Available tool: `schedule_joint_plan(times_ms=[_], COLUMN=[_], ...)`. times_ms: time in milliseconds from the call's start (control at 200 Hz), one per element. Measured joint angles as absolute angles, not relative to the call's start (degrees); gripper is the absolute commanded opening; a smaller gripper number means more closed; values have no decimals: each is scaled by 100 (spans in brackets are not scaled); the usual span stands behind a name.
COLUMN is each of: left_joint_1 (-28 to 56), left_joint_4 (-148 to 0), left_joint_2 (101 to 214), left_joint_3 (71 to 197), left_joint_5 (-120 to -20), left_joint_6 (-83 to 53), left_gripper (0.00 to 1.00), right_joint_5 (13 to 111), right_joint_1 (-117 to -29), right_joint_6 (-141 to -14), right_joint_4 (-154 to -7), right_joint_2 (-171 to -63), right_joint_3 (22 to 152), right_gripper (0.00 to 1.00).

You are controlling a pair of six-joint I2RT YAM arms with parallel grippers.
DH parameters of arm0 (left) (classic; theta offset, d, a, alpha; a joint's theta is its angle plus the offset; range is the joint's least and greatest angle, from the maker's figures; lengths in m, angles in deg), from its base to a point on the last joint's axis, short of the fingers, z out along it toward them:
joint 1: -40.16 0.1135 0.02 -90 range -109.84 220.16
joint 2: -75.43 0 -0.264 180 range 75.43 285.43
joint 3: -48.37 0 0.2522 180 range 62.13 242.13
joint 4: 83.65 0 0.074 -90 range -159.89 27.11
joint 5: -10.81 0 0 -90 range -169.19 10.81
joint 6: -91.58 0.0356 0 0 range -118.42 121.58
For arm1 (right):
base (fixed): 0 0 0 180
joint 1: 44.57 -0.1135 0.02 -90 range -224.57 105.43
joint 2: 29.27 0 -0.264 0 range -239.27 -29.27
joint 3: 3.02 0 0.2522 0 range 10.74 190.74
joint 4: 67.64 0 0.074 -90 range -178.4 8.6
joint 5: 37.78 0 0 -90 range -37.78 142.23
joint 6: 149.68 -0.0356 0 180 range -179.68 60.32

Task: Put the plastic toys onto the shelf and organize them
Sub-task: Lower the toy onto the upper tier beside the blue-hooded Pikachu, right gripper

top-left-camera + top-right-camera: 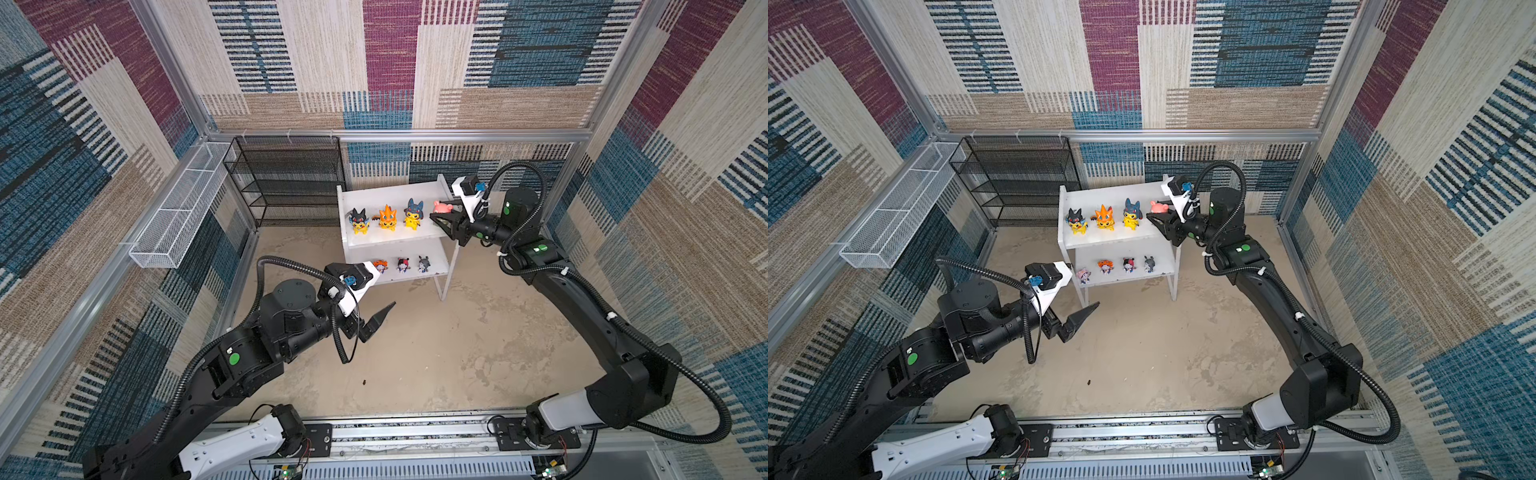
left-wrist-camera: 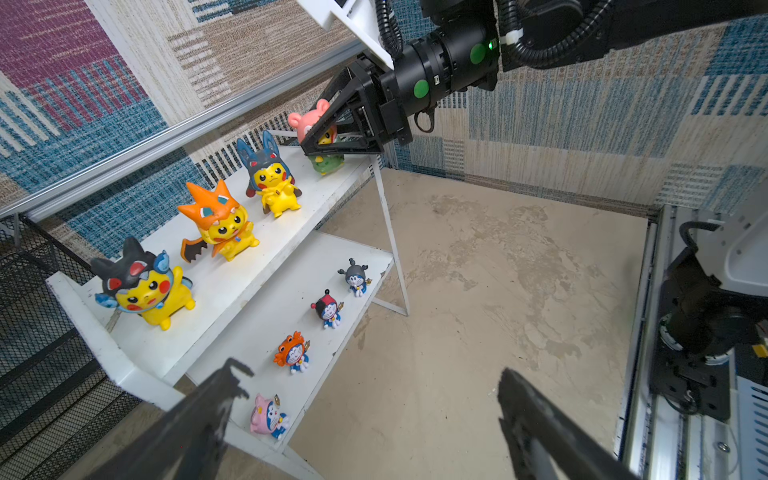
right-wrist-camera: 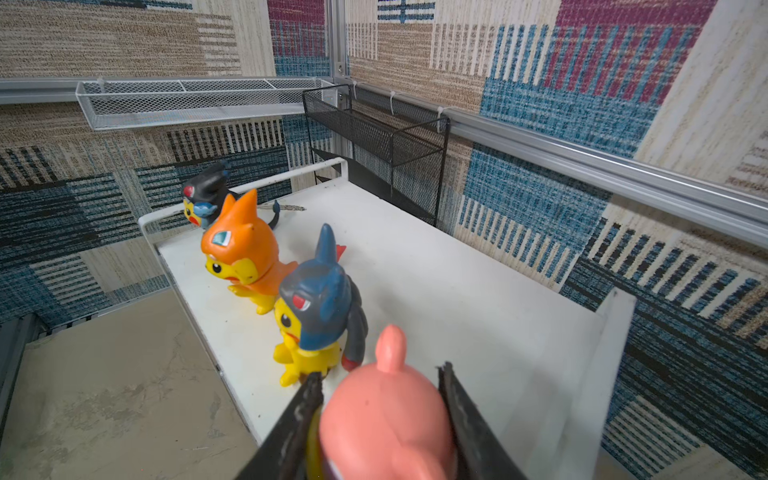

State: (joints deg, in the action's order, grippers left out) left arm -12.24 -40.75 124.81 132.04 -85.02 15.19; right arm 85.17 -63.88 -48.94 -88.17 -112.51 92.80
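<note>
Right jaws are opening around the pink-and-green toy (image 3: 386,415), flanking its rounded pink head from both sides at the right end of the shelf's (image 3: 457,299) upper board. I cannot tell whether its green base rests on the board. Just beside it stands the blue-hooded toy (image 3: 316,307), then the orange-hooded toy (image 3: 241,249) and the black-hooded toy (image 3: 205,195), all in one row. Four tiny toys (image 2: 291,355) line the lower board. Left jaws hang spread wide and empty above the desk (image 1: 436,345), in front of the shelf. Letting go before the base sits flat could tip the toy off the front edge. Widening jaws could also knock over the blue-hooded neighbour.
</note>
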Motion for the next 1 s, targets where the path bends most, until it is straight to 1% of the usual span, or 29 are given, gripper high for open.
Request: schedule_joint_plan(times_ms=[150, 296, 666, 827, 997], left_joint_1=[-1224, -1224, -1224, -1224, -1224], left_joint_4=[-4077, -4090, -4097, -4097, -4097], left_joint_2=[12455, 12448, 12446, 12455, 12459], left_joint_3=[13197, 13186, 13162, 13162, 13160], left_joint_5=[-8502, -8502, -8502, -8500, -8500], left_joint_6=[1521, 1521, 1523, 1523, 1525], left_gripper=[99, 99, 99, 99, 99], right_joint_5=[8500, 8463, 8456, 8445, 8367], right_joint_1=[-6388, -6388, -6388, -6388, -6388], right_joint_6=[-4892, -4863, -4824, -4822, -4802], right_joint_4=[-8823, -8817, -8819, -8823, -8839], right_joint_2=[-11249, -11249, -11243, -11240, -11240], right_joint_3=[9278, 9263, 9248, 9248, 9256], right_gripper=[45, 48, 50, 58, 64])
